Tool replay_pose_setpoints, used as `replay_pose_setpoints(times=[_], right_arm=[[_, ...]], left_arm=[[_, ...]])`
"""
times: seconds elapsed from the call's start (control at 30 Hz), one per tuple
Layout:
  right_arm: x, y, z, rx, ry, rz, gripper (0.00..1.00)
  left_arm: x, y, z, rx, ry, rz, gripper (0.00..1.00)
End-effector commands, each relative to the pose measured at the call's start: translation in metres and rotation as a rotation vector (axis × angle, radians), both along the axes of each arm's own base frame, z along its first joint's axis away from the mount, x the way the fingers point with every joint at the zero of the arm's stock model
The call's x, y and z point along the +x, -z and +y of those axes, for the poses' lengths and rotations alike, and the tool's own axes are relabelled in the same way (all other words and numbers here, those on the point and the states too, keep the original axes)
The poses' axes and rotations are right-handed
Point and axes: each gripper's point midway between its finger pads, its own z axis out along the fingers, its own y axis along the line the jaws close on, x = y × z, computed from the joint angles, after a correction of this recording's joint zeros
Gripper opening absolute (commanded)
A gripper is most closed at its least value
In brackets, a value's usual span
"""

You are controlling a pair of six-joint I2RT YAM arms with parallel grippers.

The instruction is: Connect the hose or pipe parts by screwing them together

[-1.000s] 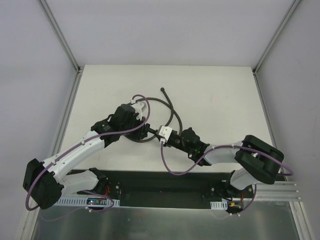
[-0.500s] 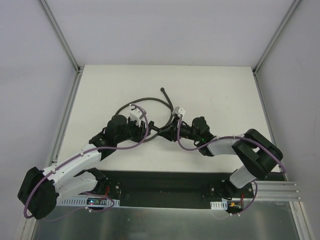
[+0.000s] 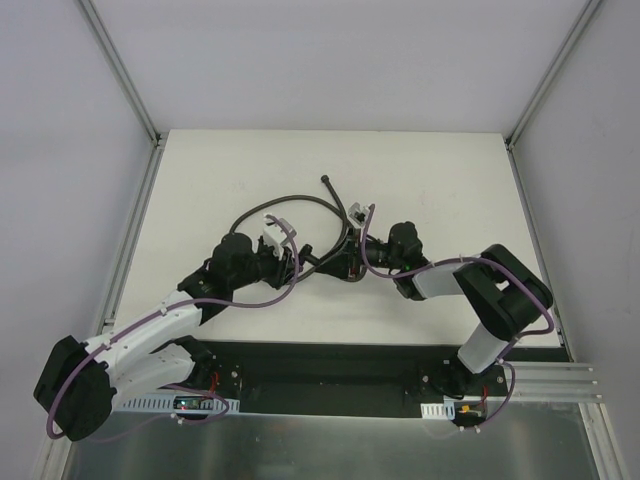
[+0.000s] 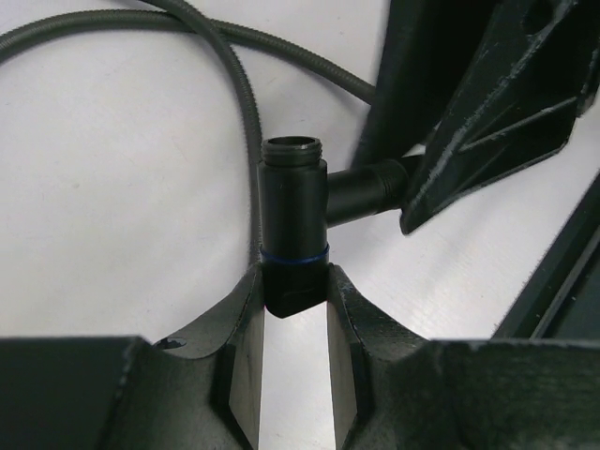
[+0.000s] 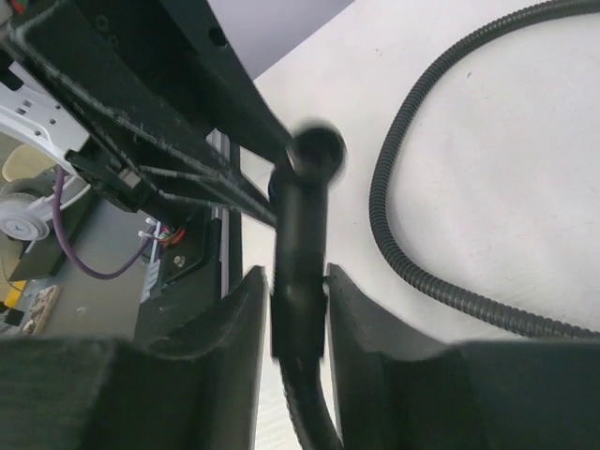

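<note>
The left gripper [image 4: 293,286] is clamping the base of a black elbow fitting [image 4: 293,202], just under its blue ring [image 4: 294,253]. It is holding the fitting upright, with the threaded mouth pointing up. The right gripper [image 5: 298,295] is flanking the straight end fitting [image 5: 300,225] that is meeting the elbow's side port. Motion blur is hiding whether its jaws are pressing on it or standing just clear.

The two are meeting near the middle of the table [image 3: 440,180], with the grey hose [image 5: 377,211] curling away across it.

As I judge it, if the right jaws are slackening before the thread is biting, the end fitting could be sagging out of line and cross-threading. The trailing hose, twisting with each turn, might also be unwinding the joint.
</note>
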Motion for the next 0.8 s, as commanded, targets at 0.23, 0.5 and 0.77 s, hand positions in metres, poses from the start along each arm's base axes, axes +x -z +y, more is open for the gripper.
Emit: replay_pose_setpoints(times=[0.23,0.5,0.77], right_arm=[[0.028,-0.042,-0.023,-0.026,0.247,-0.502,0.79],[0.019,-0.047,-0.035,-0.272,0.369,-0.882,0.8],[0.018,-0.068,-0.036,-0.351,0.458,-1.205,0.69]], left_arm=[[0.006,-0.046,-0.009,-0.003,-0.109,0.17,0.0],[0.016,-0.053,0.017,0.097,-0.334,0.295,0.0],[0.008,-0.066,0.023,0.148,-0.396,0.425,0.0]])
